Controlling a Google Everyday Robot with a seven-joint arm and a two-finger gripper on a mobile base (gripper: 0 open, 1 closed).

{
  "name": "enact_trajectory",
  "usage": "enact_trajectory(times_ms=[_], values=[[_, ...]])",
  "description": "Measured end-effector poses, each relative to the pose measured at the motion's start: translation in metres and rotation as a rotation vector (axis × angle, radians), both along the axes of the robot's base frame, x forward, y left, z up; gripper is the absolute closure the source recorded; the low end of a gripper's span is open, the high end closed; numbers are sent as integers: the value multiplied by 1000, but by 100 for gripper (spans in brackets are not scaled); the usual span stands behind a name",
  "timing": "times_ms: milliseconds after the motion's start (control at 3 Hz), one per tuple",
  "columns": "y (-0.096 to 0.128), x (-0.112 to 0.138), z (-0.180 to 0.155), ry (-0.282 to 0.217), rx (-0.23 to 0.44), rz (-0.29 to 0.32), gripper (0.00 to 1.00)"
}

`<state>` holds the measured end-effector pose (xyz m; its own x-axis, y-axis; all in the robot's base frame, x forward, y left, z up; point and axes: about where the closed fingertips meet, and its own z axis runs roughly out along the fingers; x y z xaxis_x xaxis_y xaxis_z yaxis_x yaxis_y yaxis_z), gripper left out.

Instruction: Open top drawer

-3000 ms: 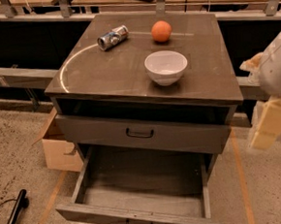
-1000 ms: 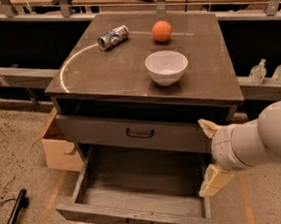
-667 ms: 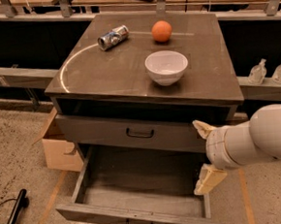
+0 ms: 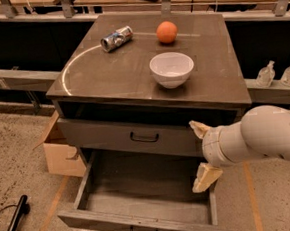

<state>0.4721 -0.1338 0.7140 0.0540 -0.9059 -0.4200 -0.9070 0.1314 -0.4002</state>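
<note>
1. Presently the gripper (image 4: pixel 197 156) hangs with its fingers spread wide, holding nothing.
2. The top drawer (image 4: pixel 106 134) lies just left of it, seemingly barely out.
3. Its black handle (image 4: pixel 144 136), farther left, is ungrasped, so reaching, gripping and pulling all remain.

My gripper (image 4: pixel 194 157) sits at the right end of the top drawer (image 4: pixel 106 134), and its arm (image 4: pixel 267 133) hides that corner before running off the right edge. I cannot see into the drawer's dark gap. The bottom edge lies just below the handle of the lower drawer (image 4: pixel 140 185). The cardboard box (image 4: pixel 63 156) is half hidden behind the drawers.
</note>
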Motion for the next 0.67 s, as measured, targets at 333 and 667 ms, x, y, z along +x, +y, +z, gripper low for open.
enact_trajectory(times_ms=[333, 667], values=[[3, 17, -2, -18, -20, 15, 0], [0, 32, -6, -30, -52, 10, 0]])
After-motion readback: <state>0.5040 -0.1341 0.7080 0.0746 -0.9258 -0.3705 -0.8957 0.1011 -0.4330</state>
